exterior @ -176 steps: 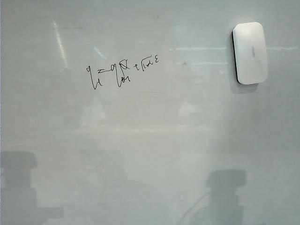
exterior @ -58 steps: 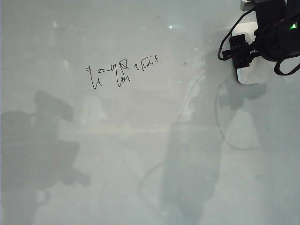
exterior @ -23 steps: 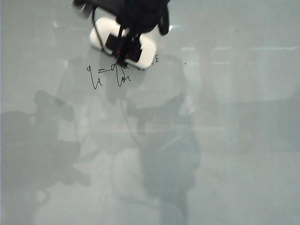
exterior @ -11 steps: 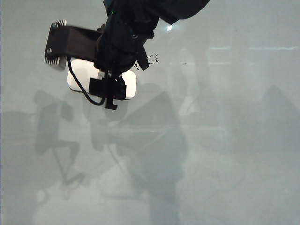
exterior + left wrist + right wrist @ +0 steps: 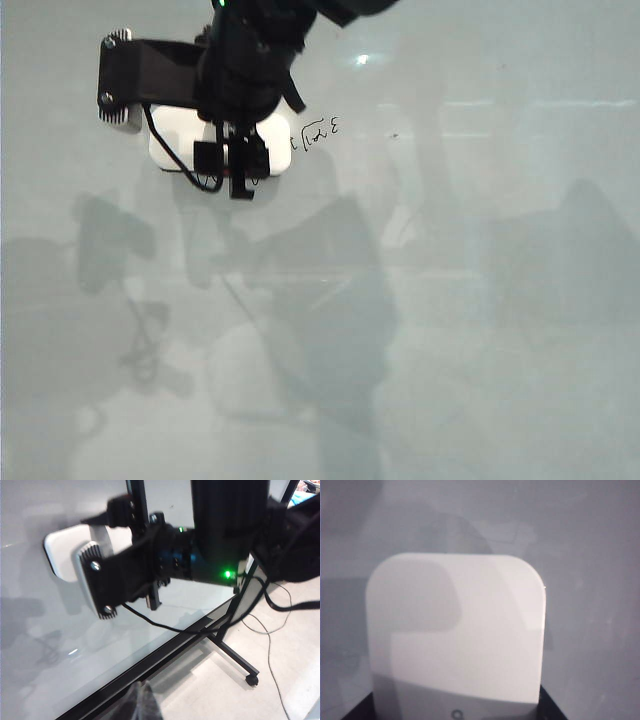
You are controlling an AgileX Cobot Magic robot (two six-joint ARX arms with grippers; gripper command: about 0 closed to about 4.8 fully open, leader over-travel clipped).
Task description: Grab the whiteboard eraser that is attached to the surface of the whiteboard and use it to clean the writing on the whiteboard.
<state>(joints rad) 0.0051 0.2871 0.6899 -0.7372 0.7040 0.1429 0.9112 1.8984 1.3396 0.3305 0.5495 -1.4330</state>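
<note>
The white whiteboard eraser (image 5: 172,143) lies flat against the whiteboard (image 5: 480,300), and my right gripper (image 5: 228,142) is shut on it from above. It covers the left part of the writing. Only the right end of the writing (image 5: 316,129) shows, just beside the eraser's edge. In the right wrist view the eraser (image 5: 455,630) fills the middle, with the dark jaws at its two near corners. The left wrist view shows the right arm pressing the eraser (image 5: 62,555) on the board. My left gripper (image 5: 145,700) hangs away from the board with its fingertips together and nothing between them.
The board's black lower frame (image 5: 165,652) and its wheeled stand (image 5: 247,672) show in the left wrist view, with cables on the floor. Arm shadows fall across the lower half of the board (image 5: 330,330). A tiny dark speck (image 5: 394,134) sits right of the writing.
The right gripper carried the eraser from the upper right of the board down and left, then slightly back up. The writing's left part no longer shows. The left arm moved up.
</note>
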